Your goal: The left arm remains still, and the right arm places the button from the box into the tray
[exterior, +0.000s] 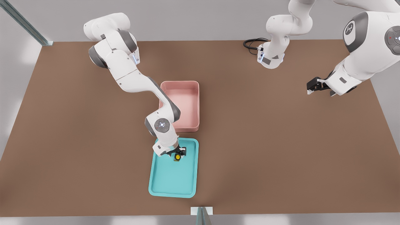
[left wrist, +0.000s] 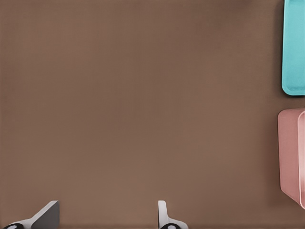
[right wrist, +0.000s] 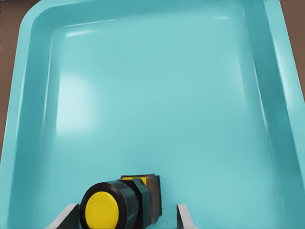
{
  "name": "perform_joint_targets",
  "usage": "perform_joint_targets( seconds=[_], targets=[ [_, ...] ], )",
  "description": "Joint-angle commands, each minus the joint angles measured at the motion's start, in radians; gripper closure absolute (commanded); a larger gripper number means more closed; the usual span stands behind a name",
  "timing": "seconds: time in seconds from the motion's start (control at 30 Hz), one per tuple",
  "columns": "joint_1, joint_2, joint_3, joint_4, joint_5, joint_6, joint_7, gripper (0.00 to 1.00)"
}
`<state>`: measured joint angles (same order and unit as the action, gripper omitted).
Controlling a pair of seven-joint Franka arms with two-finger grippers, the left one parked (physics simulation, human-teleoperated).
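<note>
Turquoise fills the right wrist view: the tray [right wrist: 157, 95] lies directly under the end effector [exterior: 177, 155], which hangs low over the tray's end nearest the box [exterior: 184, 104]. Between the two fingers [right wrist: 185, 217] sits the button [right wrist: 119, 202], and there is a visible gap on one side, so whether the fingers are gripping it or have let go I cannot tell. Its base seems to be down at the tray floor (contact itself is hidden by the cap). Judging by this, the carry is over and only the release or retreat remains. The button is cap up, leaning somewhat, its long axis running from dark base to yellow cap, cap facing the wrist camera. The box on the desk [exterior: 281, 156] looks bare inside.
</note>
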<state>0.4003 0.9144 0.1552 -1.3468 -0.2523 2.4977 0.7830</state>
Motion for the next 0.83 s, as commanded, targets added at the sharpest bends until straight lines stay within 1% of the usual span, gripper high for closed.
perform_joint_targets(
  seconds=[0.0, 0.03, 0.1, 0.17, 0.2, 0.23, 0.27, 0.3, 0.33, 0.37, 0.4, 0.43, 0.47, 0.5, 0.57, 0.8],
  targets=[
    [0.0, 0.0, 0.0, 0.001, -0.004, 0.017, -0.14, 0.02],
    [0.0, -0.009, -0.009, 0.001, -0.002, 0.015, -0.166, 0.0],
    [-0.005, -0.035, -0.009, 0.0, 0.001, 0.001, -0.177, 0.0],
    [-0.052, -0.14, -0.008, 0.0, 0.013, -0.123, -0.364, 0.0],
    [-0.066, -0.2, -0.008, 0.001, 0.016, -0.164, -0.449, 0.0],
    [-0.074, -0.267, -0.009, -0.009, 0.013, -0.246, -0.453, 0.0],
    [-0.09, -0.351, -0.008, -0.037, 0.042, -0.378, -0.522, 0.0],
    [-0.115, -0.433, -0.009, -0.051, 0.116, -0.557, -0.6, 0.0],
    [-0.164, -0.548, -0.017, -0.101, 0.159, -0.657, -0.639, 0.0],
    [-0.169, -0.609, -0.072, -0.1, 0.163, -0.717, -0.68, 0.0],
    [-0.175, -0.647, -0.118, -0.094, 0.223, -0.761, -0.728, 0.0],
    [-0.182, -0.684, -0.138, -0.084, 0.225, -0.818, -0.765, 0.0],
    [-0.184, -0.692, -0.169, -0.031, 0.225, -0.892, -0.788, 0.0],
    [-0.184, -0.692, -0.186, -0.012, 0.222, -0.905, -0.829, 0.0],
    [-0.184, -0.681, -0.19, 0.029, 0.225, -0.904, -0.889, 0.0],
    [-0.184, -0.667, -0.197, 0.047, 0.22, -0.89, -0.91, 0.0]
  ],
)
